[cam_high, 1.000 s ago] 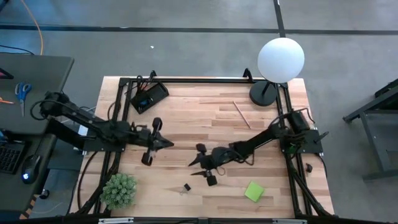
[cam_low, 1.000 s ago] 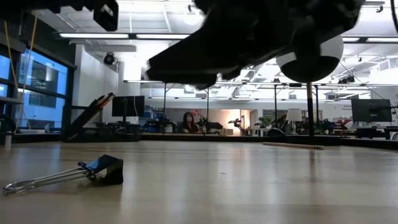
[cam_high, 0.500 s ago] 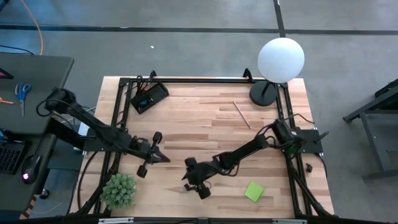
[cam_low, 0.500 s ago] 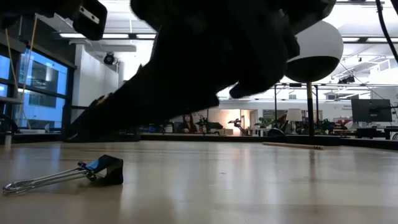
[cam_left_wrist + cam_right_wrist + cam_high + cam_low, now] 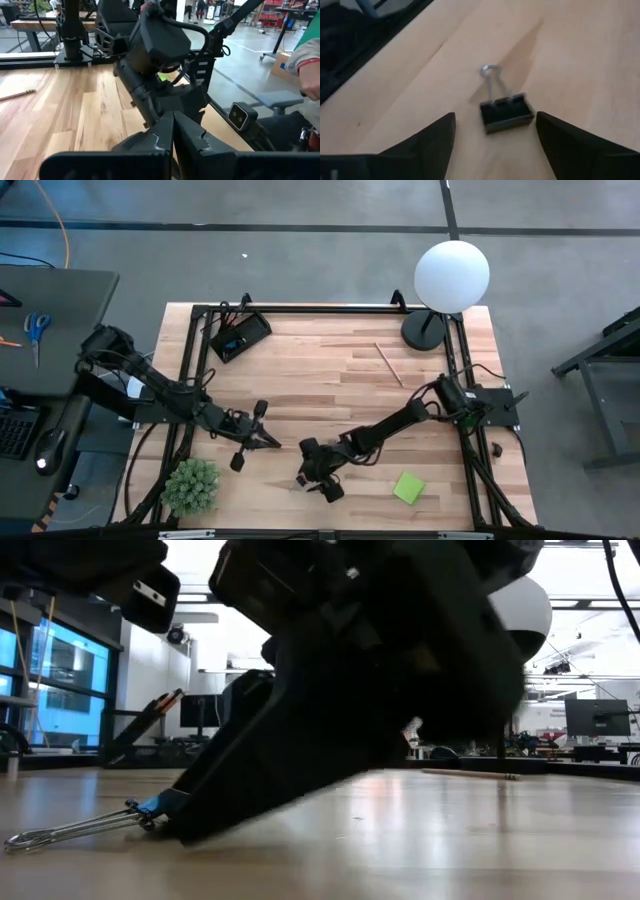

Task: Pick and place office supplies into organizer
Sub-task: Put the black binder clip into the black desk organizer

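**A:** Which arm is going for the binder clip [image 5: 506, 113]?

**B:** The right one. In the high view the right end effector [image 5: 312, 476] is sitting low over the front of the table [image 5: 330, 370], with the clip directly at its tip. The right wrist view is showing the two fingers [image 5: 422, 140] spread wide, with the clip lying between them and a little ahead, flat on the wood. Nothing is being held.

**A:** How is the clip lying?

**B:** Its black body is facing the end effector and its wire handle is pointing away, so the long axis is running roughly along the line of approach. The fingers are standing either side of the body's width, which I judge to be a good line-up for closing across it. In the low view the clip [image 5: 95, 823] is resting on the table with a finger coming down right against its body.

**A:** And the left arm?

**B:** The left end effector [image 5: 262, 438] is waiting near the clip but farther from it than the right one, its fingers pressed together on nothing.

**A:** Where is the clip going?

**B:** Into the organizer [image 5: 239, 336], which is sitting at the far left corner, well apart from the clip, so a long carry is remaining.
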{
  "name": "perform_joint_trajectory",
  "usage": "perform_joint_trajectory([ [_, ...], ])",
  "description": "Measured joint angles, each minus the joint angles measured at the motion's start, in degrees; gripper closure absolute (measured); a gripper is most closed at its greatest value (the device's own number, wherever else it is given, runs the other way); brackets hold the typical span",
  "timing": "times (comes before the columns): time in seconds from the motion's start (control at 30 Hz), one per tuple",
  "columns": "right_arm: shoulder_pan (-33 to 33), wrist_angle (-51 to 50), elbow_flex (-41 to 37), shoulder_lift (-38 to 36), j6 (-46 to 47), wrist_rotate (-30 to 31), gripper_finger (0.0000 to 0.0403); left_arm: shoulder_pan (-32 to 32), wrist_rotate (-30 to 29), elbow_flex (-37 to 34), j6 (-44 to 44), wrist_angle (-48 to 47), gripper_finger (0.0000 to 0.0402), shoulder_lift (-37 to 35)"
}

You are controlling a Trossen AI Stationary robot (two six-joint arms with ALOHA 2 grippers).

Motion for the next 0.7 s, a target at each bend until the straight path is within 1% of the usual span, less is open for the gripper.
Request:
perform_joint_trajectory([
  [0.23, 1.42, 0.61, -0.10, 0.00, -2.94, 4.91, 0.0166, 0.00, -0.22, 0.00, -0.02, 5.31, 0.0401, 3.43],
  [0.5, 1.46, 1.81, -0.10, 0.00, -3.11, 5.01, 0.0204, 0.02, -0.29, 0.00, 0.05, 6.42, 0.0401, 3.83],
  [0.7, 1.47, 1.89, -0.10, 0.00, -3.13, 5.01, 0.0226, 0.02, -0.33, 0.00, 0.39, 7.30, 0.0401, 3.83],
])
